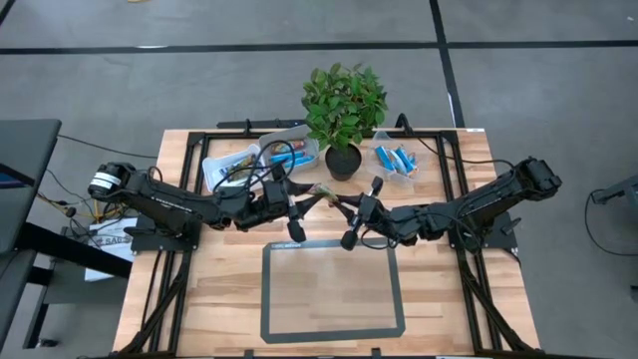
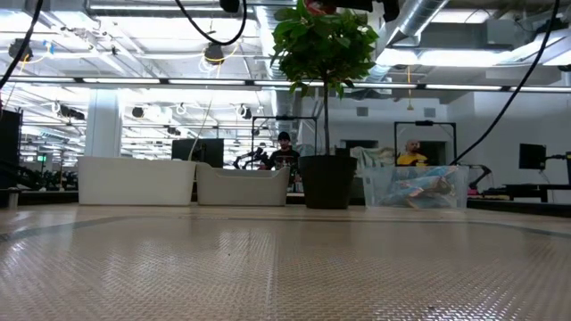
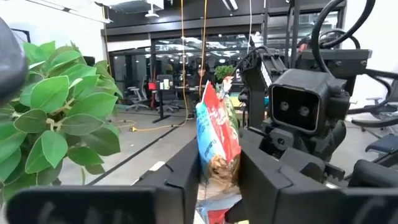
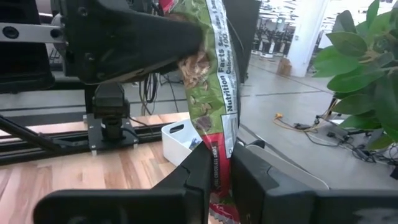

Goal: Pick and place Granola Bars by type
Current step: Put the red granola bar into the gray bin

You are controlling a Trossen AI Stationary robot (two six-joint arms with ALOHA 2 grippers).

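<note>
Wooden table (image 1: 229,299) under both arms, with a dark-edged grey mat (image 1: 332,291) lying on its near half. Potted plant (image 1: 343,108) standing at the table's far edge, middle; in the low view, black pot and leaves rising between the tubs. White tub (image 1: 221,164) to the plant's left, holding mixed wrapped bars (image 1: 284,157), blue-and-white and brownish together. Clear tub (image 1: 397,160) to the plant's right, holding only blue-and-white bars (image 1: 392,158). People far off in the room behind, small in the low view.

Left gripper (image 1: 296,212) reaching in from the left, right gripper (image 1: 358,213) from the right, the two meeting above the table just past the mat's far edge, in front of the plant. Between them, one granola bar (image 3: 217,151) raised off the table: wrapper red, blue and white on one face, green with a nutrition panel on the other. Left gripper's fingers (image 3: 183,171) pressed onto one end of the bar in the left wrist view, right gripper's camera housing close beyond. Right gripper's fingers (image 4: 196,180) pinching the opposite, red end in the right wrist view, the left gripper's dark body clamped on the far end. Both grippers thus closed on the same bar.
</note>
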